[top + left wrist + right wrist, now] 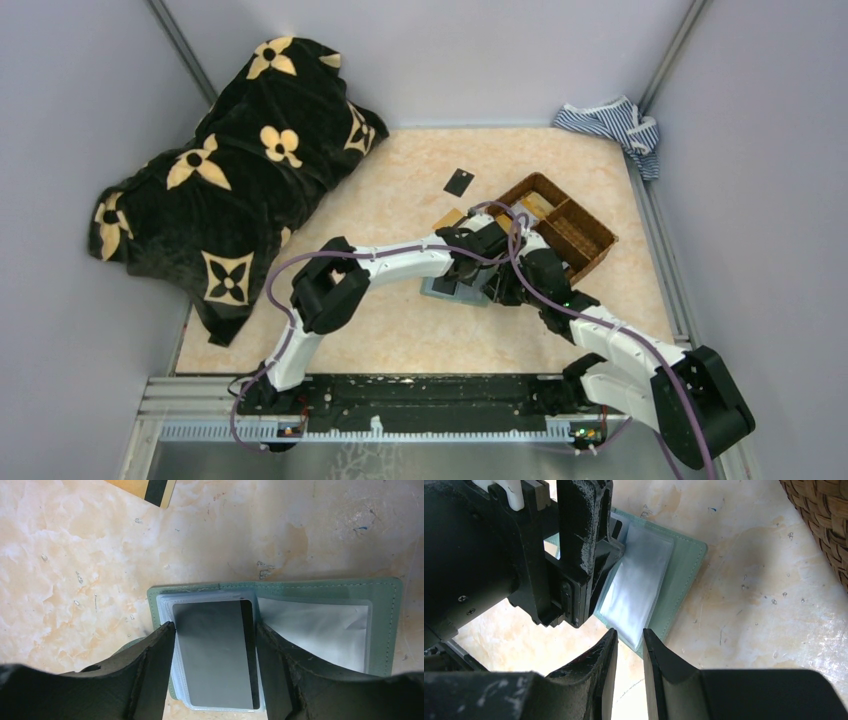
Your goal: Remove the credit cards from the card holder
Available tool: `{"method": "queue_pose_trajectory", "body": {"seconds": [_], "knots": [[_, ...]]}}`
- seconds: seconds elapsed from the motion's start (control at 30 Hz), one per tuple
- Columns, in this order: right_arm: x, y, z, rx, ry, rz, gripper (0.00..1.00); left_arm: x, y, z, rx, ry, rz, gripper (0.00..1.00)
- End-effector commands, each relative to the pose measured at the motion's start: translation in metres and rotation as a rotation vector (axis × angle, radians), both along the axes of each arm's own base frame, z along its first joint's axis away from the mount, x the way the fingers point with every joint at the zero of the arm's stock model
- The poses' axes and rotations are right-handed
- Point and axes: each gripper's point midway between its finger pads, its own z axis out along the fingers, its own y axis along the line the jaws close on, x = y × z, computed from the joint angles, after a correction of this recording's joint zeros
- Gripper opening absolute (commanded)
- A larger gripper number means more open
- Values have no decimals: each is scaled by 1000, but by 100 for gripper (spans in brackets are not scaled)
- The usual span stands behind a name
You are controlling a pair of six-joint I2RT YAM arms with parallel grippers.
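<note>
1. The card holder (325, 586) lies open and flat on the bench (75, 555), just beside the near-left side of the woven basket (565, 228), where both arms meet.
2. In the left wrist view its long axis runs left to right, with the spine near the middle and the stitched sage-green border showing along the top and right edges.
3. Inside are clear, glossy plastic sleeves. The right-hand sleeve (315, 625) looks pale and reflective.
4. One credit card (215, 655) sits in the left stack of sleeves. It is a smooth grey rectangle with rounded corners, its long axis crosswise to the wallet's and in line with the fingers.
5. The left gripper (215, 626) has its fingers (155, 670) spread apart, one along each long edge of that card.
6. The right gripper (630, 634) has its fingers nearly together, with a narrow slit between them at the wallet's near edge. I cannot tell whether they nip it.
7. A gold card with a dark stripe (150, 487) lies apart from the wallet, and a black card (459, 181) lies farther back on the mottled, marble-patterned bench.
</note>
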Motion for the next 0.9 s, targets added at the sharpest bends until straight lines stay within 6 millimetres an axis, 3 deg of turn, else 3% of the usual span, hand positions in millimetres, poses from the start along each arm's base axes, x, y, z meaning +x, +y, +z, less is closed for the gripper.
{"method": "queue_pose_trajectory", "body": {"seconds": [0.0,0.2,0.43,0.57,0.7,0.87], "knots": [[6,7,10,19,-53,25,26,-12,14,-32,104,71,-21,63],[7,8,11,19,-53,27,26,-15,11,-34,91,90,-36,32],[8,9,10,20,-51,31,26,-18,6,-35,58,107,-47,25],[8,9,11,20,-52,33,26,-16,7,-31,63,90,-39,32],[9,10,10,21,-51,33,26,-12,10,-23,67,64,-22,66],[9,11,9,24,-49,36,26,-8,9,-10,51,35,-11,73]]}}
